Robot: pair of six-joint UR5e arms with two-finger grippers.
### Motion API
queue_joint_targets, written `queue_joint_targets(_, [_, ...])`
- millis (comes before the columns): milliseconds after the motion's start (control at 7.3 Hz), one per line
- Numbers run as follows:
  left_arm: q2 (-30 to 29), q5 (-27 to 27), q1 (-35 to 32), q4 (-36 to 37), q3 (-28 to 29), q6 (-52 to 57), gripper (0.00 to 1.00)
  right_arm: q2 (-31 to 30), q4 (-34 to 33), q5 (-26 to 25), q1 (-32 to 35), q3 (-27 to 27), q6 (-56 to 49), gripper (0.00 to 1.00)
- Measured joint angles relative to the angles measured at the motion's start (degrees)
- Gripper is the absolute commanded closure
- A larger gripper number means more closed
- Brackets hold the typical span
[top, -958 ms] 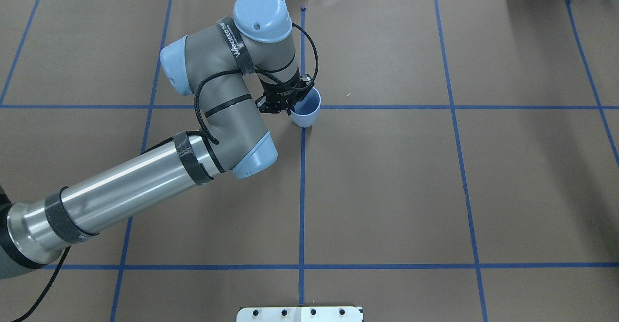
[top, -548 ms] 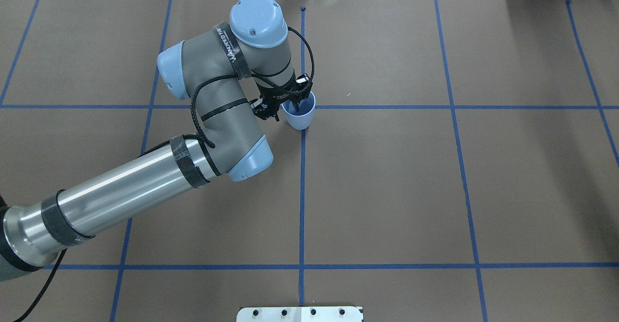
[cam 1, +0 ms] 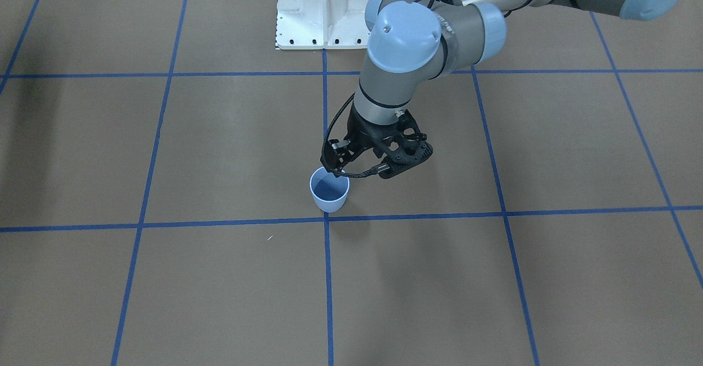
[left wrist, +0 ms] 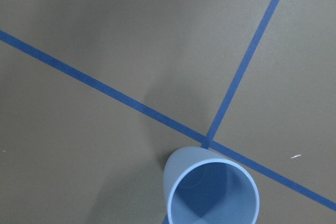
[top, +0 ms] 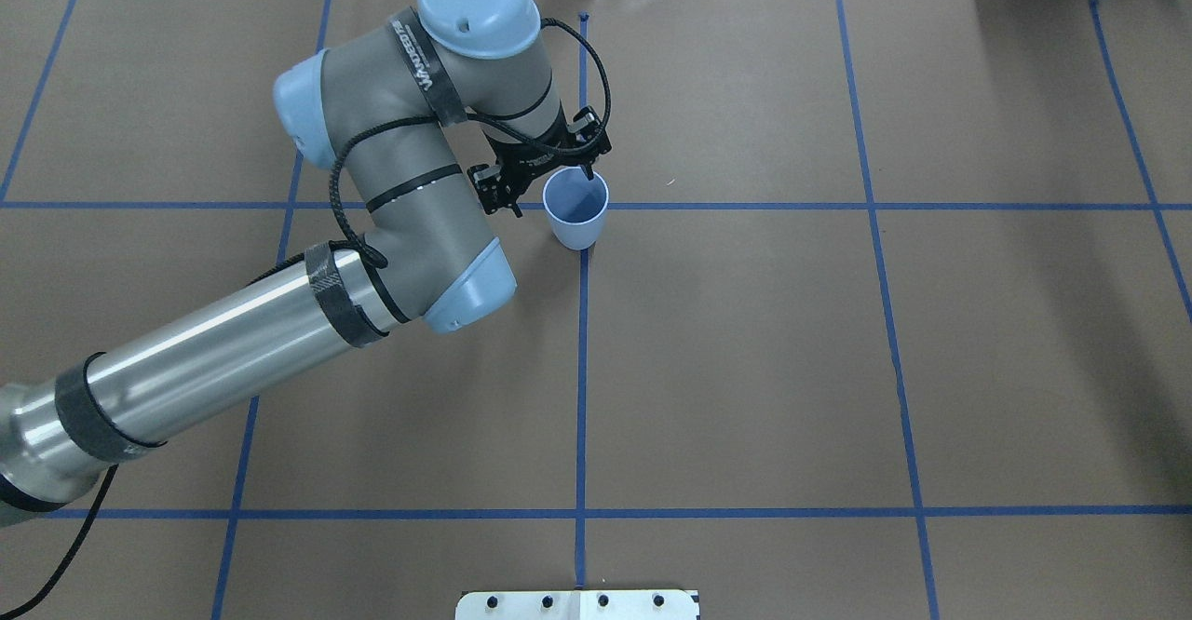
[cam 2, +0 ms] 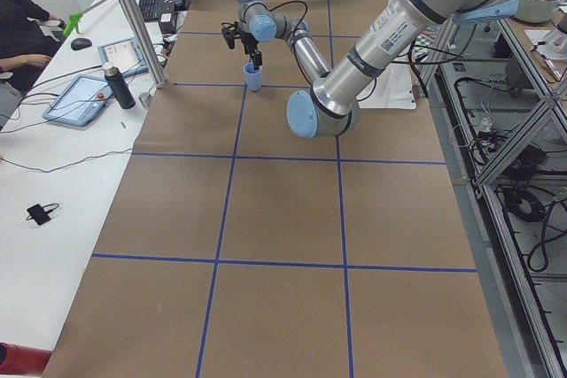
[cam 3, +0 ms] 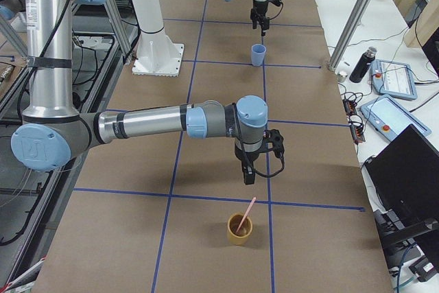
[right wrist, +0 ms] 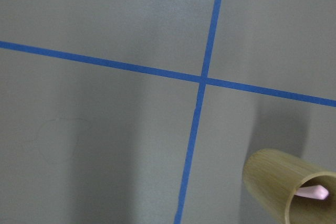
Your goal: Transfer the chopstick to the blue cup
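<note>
Leaning in a tan cup [cam 3: 239, 231], far from the blue cup [top: 576, 212], the chopstick [cam 3: 245, 213] looks light, stiff, slick: pinch its upper end. Left gripper [top: 549, 192] gapes empty; right gripper gapes empty too.

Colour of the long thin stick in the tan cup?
Pale pink; the long thin stick shows best in the exterior right view.

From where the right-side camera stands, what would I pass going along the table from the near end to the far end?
tan cup with the chopstick standing in it → right tool hanging above the table → blue cup → left tool hanging beyond it
</note>
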Motion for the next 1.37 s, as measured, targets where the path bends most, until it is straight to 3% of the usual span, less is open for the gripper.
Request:
queue_joint_targets(548, [1.97,-0.84,-1.63,3.81,-5.02,2.27,0.01,-2.04,0.45,-4.70,3.37,-3.48,-21.09,0.00])
queue_joint_targets(821, [3.70,-0.83,-1.63,4.15,-7.09,2.32,0.01,-1.69,3.07,-4.81,3.61,-4.77,-24.62,0.00])
queue_joint_targets(1369, [5.08,-0.58,-1.64,4.20,-8.54,2.33,0.01,-1.96,22.49,-4.53,3.64,-13.33,-24.67,0.00])
